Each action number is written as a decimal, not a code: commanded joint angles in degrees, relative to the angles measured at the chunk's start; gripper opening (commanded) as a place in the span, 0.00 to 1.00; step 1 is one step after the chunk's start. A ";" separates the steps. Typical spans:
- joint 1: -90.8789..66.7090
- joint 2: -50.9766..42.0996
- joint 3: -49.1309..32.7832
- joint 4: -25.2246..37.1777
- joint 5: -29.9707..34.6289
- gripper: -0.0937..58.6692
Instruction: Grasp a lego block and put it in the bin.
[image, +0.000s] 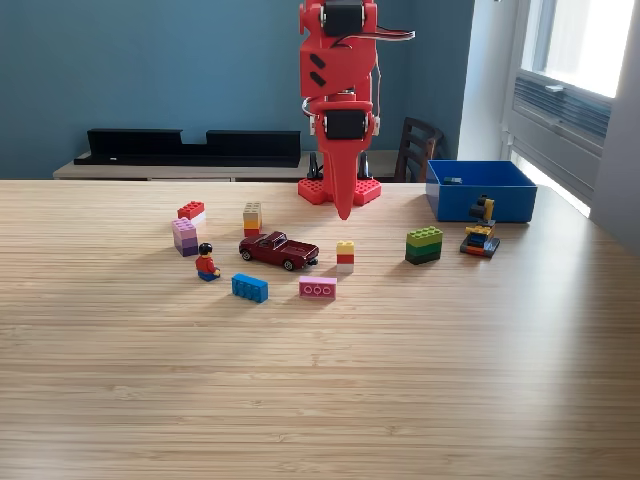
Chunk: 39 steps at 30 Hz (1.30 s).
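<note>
From my remote seat I see first a wide bare stretch of the wooden counter. Then come the toys. Nearest to the camera lie a blue block and a pink block, near each other but apart. A little behind them stands a small figure with a red body, and beside it a dark red toy car. On the exterior view's right of the car stands a yellow and red stack, and further to the right a green stack and a small mixed build. On the exterior view's left I see a purple stack, a red and white block and a beige stack.

Behind these the red arm stands on its base, and the gripper points straight down, with its tip above the counter between the car and the base. The jaws look pressed together in one point and nothing is between them, but it is half open and empty.

The bin stands far back on the exterior view's right, touching or almost touching the mixed build. Something small and dark lies inside, but I cannot tell what it is.

As I judge it, the task is at the start: no block is grasped. What is left is to go down on a block, lift it and carry it to the bin.
</note>
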 joint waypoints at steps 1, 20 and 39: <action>-0.53 2.81 -0.09 -0.62 -0.70 0.39; 21.36 3.96 5.80 -0.35 11.60 0.00; 37.35 4.04 5.19 3.60 22.24 0.44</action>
